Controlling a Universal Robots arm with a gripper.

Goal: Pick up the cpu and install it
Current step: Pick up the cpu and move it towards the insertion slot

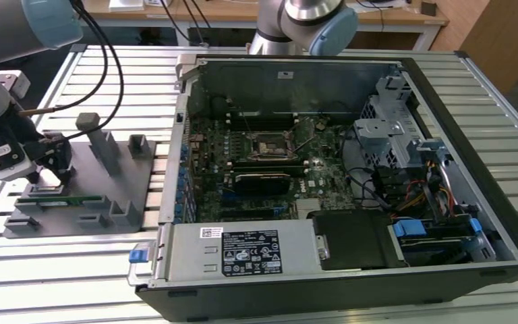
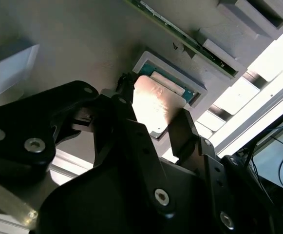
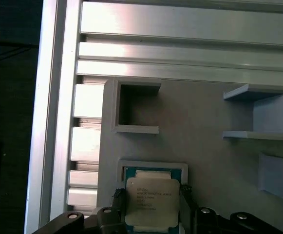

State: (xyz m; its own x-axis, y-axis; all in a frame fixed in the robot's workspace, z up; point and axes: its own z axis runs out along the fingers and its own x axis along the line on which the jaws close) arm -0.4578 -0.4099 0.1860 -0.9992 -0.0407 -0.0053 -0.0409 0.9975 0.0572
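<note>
In the exterior view we see the hand (image 1: pixel 52 179) down low over the grey holder (image 1: pixel 106 209), which lies on the slatted tabletop (image 1: pixel 61 283) toward the exterior view's left. An open computer case (image 1: pixel 502 202) stands just beside the holder, on the exterior view's right, and a green memory stick (image 1: pixel 56 200) lies in the holder close to the hand. In the second wrist view the hand (image 2: pixel 153 109) sits around the chip (image 2: pixel 153 105), whose silvery top catches the light. The chip rests at its framed pocket in the holder (image 2: pixel 83 39), with black parts of the hand on two opposite sides. In the first wrist view the hand (image 3: pixel 151 192) straddles the chip (image 3: pixel 151 202) the same way (square metal top facing up, green edge visible at the pocket's rim). The holder (image 3: pixel 204 161) lies against the tabletop's (image 3: pixel 180 24) bright slats. We cannot tell whether the hand is clamped on the chip or only set around it.
</note>
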